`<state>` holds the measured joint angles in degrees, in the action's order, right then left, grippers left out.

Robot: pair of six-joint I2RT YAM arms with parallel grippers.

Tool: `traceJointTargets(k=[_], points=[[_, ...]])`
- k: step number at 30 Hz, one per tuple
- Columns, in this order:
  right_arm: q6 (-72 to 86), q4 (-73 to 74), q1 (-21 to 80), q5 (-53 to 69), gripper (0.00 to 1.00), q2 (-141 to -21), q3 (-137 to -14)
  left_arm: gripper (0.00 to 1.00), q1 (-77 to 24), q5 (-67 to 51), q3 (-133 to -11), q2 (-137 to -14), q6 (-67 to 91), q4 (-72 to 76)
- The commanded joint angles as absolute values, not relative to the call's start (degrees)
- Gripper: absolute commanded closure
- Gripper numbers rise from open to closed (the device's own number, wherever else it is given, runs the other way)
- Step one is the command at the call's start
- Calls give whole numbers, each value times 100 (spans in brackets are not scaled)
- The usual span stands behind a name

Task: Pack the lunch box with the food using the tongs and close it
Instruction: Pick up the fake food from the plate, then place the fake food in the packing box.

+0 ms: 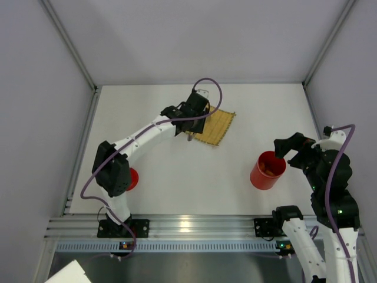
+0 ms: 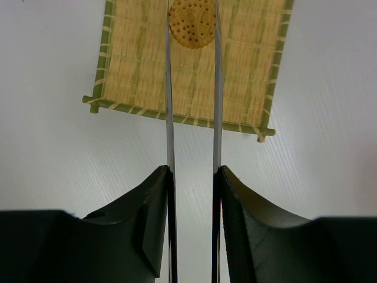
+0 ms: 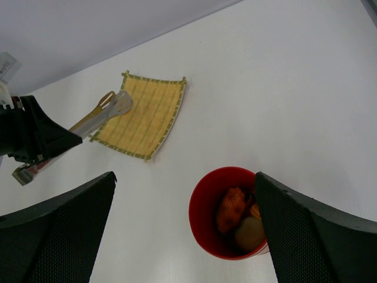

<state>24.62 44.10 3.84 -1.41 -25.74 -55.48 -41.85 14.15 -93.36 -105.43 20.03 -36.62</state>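
My left gripper (image 2: 193, 171) is shut on the silvery tongs (image 2: 171, 118), pressing their two slim arms toward each other. The tong tips reach over the yellow woven mat (image 2: 247, 65) and flank a round tan dotted biscuit (image 2: 192, 23), one piece of the food, touching both its edges. From above, that gripper (image 1: 191, 127) sits at the mat's left edge (image 1: 219, 127). The red lunch box (image 1: 268, 171) stands open at the right with food inside, an orange piece (image 3: 231, 209) and a pale round one (image 3: 250, 233). My right gripper (image 3: 185, 177) hangs open above it, holding nothing.
The red lid (image 1: 133, 178) lies at the left, half hidden behind the left arm's shoulder. Grey walls close the table on three sides, and an aluminium rail (image 1: 194, 227) runs along the near edge.
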Motion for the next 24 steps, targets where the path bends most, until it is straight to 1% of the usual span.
traceJointTargets(k=[1, 5, 12, 16, 24], points=[[2443, 4122, 316, -97, 0, -2628, -5616, 69, -4508, 1582, -9729, -9915, 1925, -3726], [2443, 4140, 316, -105, 1, -2628, -5625, 68, -4886, 1652, -9817, -9660, 1934, -3858], [2443, 4140, 316, -97, 1, -2654, -5634, 67, -6010, 1951, -9941, -9334, 1916, -4166], [2461, 4140, 308, -97, 1, -2646, -5643, 67, -6503, 1934, -9888, -9167, 1969, -4157], [2452, 4219, 316, -106, 1, -2645, -5722, 66, -7321, 1793, -9949, -9237, 2039, -4069]])
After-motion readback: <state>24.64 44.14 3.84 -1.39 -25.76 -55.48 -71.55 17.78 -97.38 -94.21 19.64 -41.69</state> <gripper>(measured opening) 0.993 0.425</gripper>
